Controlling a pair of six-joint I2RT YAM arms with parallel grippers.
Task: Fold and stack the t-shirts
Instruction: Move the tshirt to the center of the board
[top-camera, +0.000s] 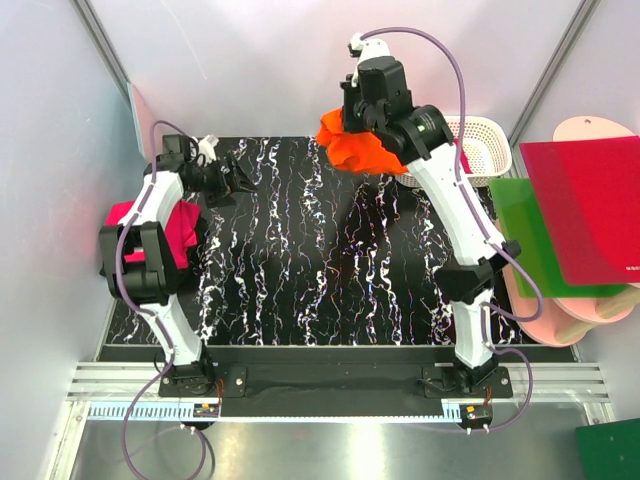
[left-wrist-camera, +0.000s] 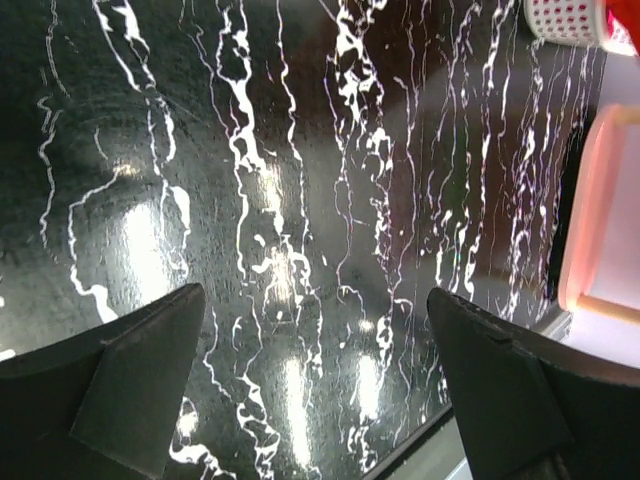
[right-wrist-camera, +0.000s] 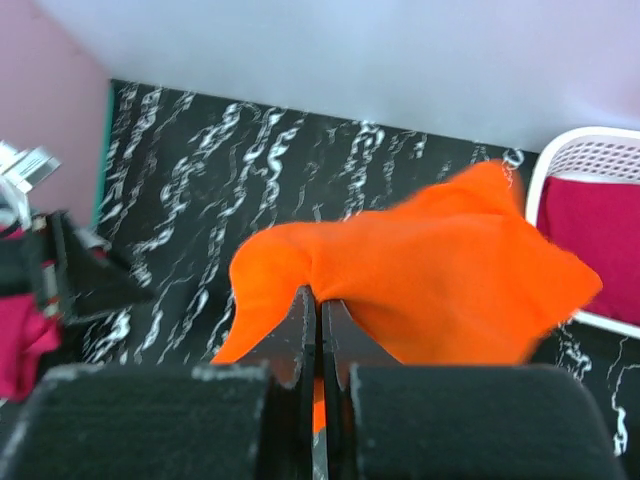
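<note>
Top view: the right pincer (top-camera: 352, 128) holds the orange t-shirt (top-camera: 362, 152) as a bunch in the air, just beside the white basket (top-camera: 487, 138). Its tips are buried in the cloth here, so this view does not tell how they stand. The left pincer (top-camera: 242, 181) hovers well apart from the basket, over the black marbled surface (top-camera: 330, 270), and carries nothing. A magenta t-shirt (top-camera: 178, 238) lies at the side of the surface farthest from the basket, partly under the left arm. I cannot tell if it is folded properly.

Left wrist view: the left pincer (left-wrist-camera: 320, 400) has its 2 fingers (left-wrist-camera: 130, 390) spread wide. Only bare surface (left-wrist-camera: 300, 200) shows between them, and the basket (left-wrist-camera: 565, 20) shows in the far corner.

Right wrist view: the right pincer (right-wrist-camera: 320, 320) has its 2 fingers pressed together on a fold of the orange t-shirt (right-wrist-camera: 430, 290), which hangs crumpled. A crimson t-shirt (right-wrist-camera: 590, 225) lies inside the basket (right-wrist-camera: 600, 150).

In my judgement the step in hand is bringing 1 shirt to the work area, and the folding itself is not begun. The next move calls for carrying the shirt away from the basket to the open middle and lowering it there. The left pincer should then take a second edge, because cloth held at 1 point will not lie flat.
</note>
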